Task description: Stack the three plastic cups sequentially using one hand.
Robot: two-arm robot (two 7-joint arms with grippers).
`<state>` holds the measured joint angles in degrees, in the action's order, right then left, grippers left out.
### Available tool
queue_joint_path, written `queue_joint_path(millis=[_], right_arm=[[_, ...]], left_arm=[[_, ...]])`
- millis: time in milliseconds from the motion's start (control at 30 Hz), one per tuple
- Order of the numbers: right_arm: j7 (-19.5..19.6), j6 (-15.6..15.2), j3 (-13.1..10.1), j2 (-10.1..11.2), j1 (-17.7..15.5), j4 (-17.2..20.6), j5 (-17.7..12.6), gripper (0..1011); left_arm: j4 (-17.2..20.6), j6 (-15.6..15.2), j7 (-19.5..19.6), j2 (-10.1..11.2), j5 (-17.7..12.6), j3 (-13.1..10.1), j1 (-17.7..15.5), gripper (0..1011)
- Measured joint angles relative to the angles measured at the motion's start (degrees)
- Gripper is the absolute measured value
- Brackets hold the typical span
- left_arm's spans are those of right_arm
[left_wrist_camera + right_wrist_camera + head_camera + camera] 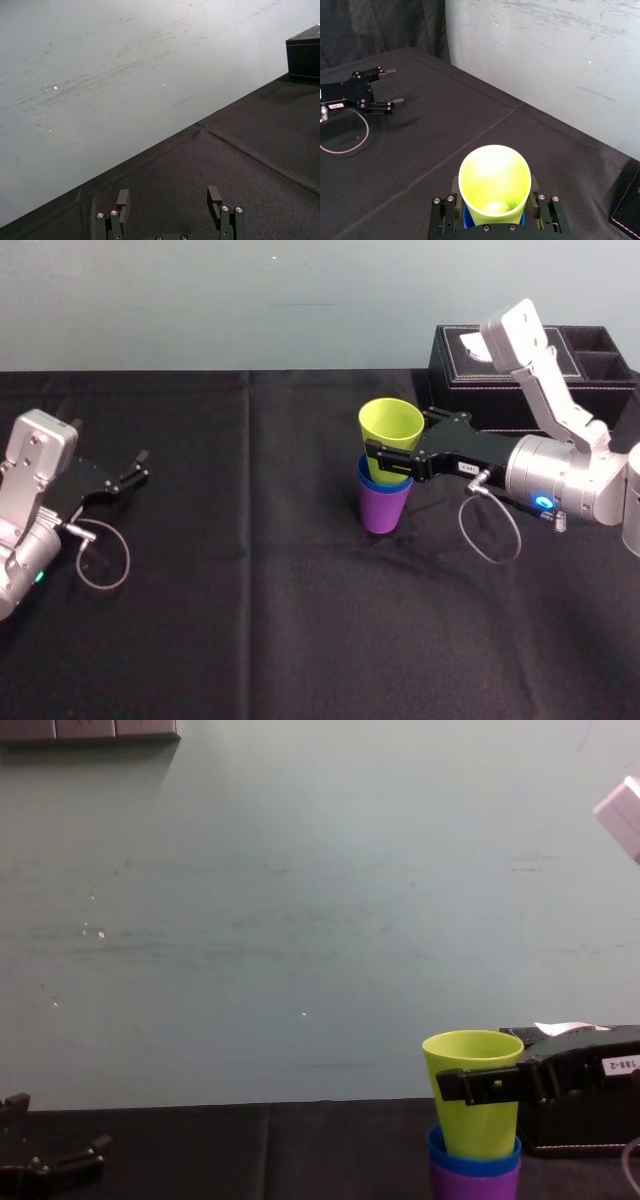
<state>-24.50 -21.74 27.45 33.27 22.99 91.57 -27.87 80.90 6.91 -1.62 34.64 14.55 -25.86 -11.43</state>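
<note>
Yellow-green cup [391, 428] atop blue cup [371, 480] | right pincer [392, 452] reaches level, clamping it | left pincer [142, 467] parked, spread

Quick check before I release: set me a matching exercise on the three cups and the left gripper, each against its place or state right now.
Things:
1. yellow-green cup
2. blue cup
3. purple cup
4. left gripper

Places or states:
A. bottom of the stack
B. open, idle at the far left
C. top of the stack, clamped by the right gripper
D. middle of the stack, only its rim showing

Pairs: 1-C, 2-D, 3-A, 4-B
</note>
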Motion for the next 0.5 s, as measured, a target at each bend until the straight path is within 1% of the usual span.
queue_joint_path(millis=[200, 500], right_arm=[[-0.5, 0.9, 0.0, -0.3, 0.0, -0.9, 0.2, 743], [-0.5, 0.7, -0.1, -0.2, 0.0, -0.6, 0.2, 743]], left_arm=[[0.0, 0.0, 0.0, 0.0, 0.0, 0.0, 0.0, 1012], [0.0, 0.0, 0.0, 0.0, 0.0, 0.0, 0.0, 1011]])
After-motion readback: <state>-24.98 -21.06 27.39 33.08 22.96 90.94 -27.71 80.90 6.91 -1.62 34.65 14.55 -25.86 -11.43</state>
